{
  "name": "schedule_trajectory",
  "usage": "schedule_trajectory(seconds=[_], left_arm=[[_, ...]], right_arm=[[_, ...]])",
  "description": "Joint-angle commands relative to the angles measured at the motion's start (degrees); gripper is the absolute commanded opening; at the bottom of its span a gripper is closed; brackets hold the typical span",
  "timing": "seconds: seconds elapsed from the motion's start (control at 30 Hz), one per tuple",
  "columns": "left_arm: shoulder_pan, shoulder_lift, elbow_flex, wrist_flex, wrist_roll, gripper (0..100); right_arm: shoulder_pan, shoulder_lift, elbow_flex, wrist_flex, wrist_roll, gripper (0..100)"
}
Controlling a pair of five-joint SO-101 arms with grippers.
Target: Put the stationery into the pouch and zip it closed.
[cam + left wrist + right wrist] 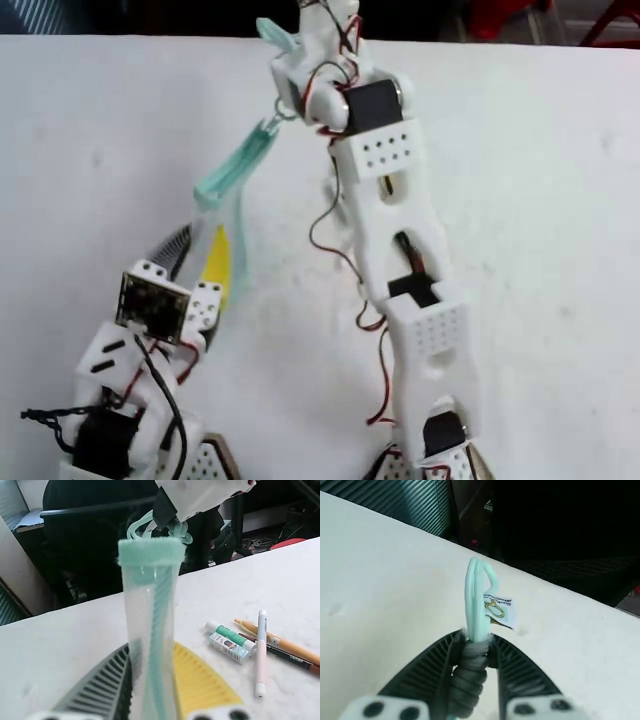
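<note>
The left gripper (204, 240) has its grey and yellow fingers (200, 685) closed on the lower body of the pouch (238, 160). The pouch runs out past those fingertips to the right gripper (475, 639). That gripper's dark fingers pinch the base of the teal loop (477, 595), and the loop's tag (497, 611) pokes out beyond the tips. Something dark and cord-like also sits between them, perhaps the zip pull.

For a clean zip stroke, I'd hold the left clamp as a fixed anchor and draw the right one straight along the zip line, without twisting.

The left wrist view adds the pens (277, 647) and small tubes (230, 640), which lie on the table (540, 200) off the yellow finger's side. The pouch likely needs opening first.
</note>
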Motion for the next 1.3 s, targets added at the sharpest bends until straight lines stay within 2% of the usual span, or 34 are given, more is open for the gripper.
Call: schedule_trajectory(seconds=[0.0, 0.17, 0.37, 0.57, 0.67, 0.8, 0.9, 0.97, 1.13, 1.27], left_arm=[[0.5, 0.0, -0.4, 0.6, 0.5, 2], [0.2, 0.0, -0.4, 0.4, 0.5, 2], [0.0, 0.0, -0.3, 0.4, 0.7, 2], [0.0, 0.0, -0.3, 0.4, 0.7, 2], [0.0, 0.0, -0.3, 0.5, 0.7, 2], [0.0, 0.0, -0.3, 0.5, 0.8, 2], [0.0, 0.0, -0.3, 0.4, 0.8, 2], [0.0, 0.0, -0.3, 0.3, 0.8, 2], [0.0, 0.0, -0.3, 0.3, 0.8, 2], [0.0, 0.0, -0.3, 0.3, 0.8, 2]], right_arm=[[2.8, -0.8, -2.1, -2.7, 0.4, 1.6], [1.6, -1.8, -3.5, 0.7, -0.1, 5.0], [-1.2, -3.3, -8.6, 10.5, 0.3, 33.6], [-1.5, -7.3, -18.1, 19.5, 1.1, 35.4], [-1.6, -11.3, -21.7, 23.3, 8.8, 34.9], [-2.1, -20.6, -13.8, 23.3, 19.9, 25.5], [-5.9, -31.1, -0.9, 23.3, 30.6, 17.8], [-9.7, -39.3, 9.9, 23.3, 38.1, 16.3], [-17.4, -57.7, 37.9, 23.0, 54.0, 19.0], [-17.9, -63.4, 51.9, 22.8, 62.4, 22.4]])
